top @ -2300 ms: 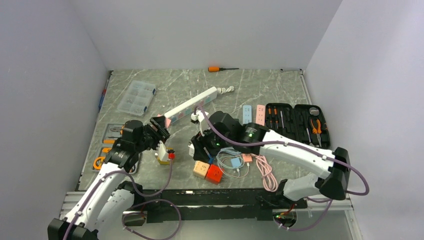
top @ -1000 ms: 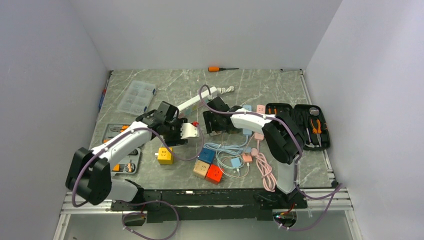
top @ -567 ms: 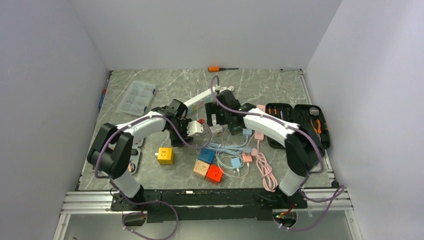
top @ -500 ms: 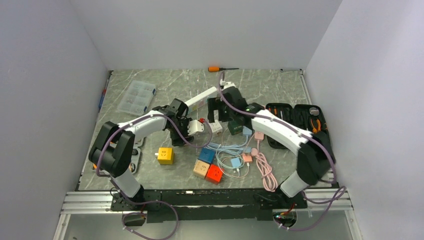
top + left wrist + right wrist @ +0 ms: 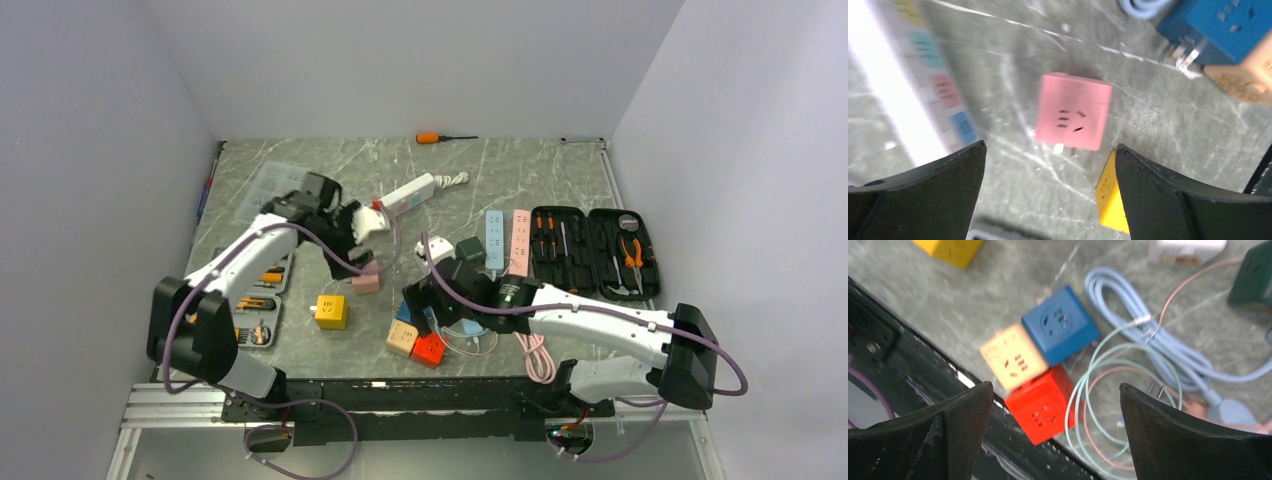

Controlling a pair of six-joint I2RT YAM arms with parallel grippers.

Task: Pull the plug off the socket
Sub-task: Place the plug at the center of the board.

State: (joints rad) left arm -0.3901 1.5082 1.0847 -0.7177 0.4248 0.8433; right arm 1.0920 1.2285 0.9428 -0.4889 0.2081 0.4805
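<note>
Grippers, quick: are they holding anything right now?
Left gripper: open, holding nothing; the pink cube is below its fingers, not gripped.
Right gripper: open, holding nothing.

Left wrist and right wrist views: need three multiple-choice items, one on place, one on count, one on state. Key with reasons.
1. Where is the pink cube?
A. stacked on the yellow cube
B. on the table, near the yellow cube
C. clamped between the fingers

2. How many cubes cluster under the right pincer?
A. two
B. three
C. five

3. The left pincer is:
A. open and empty
B. shut on the pink cube
C. shut on the yellow cube

Key:
1 B: it lies on the bare table, the yellow cube just beside it.
2 B: blue cube, tan cube and red cube sit together.
3 A: both fingers stand wide apart, touching nothing.
</note>
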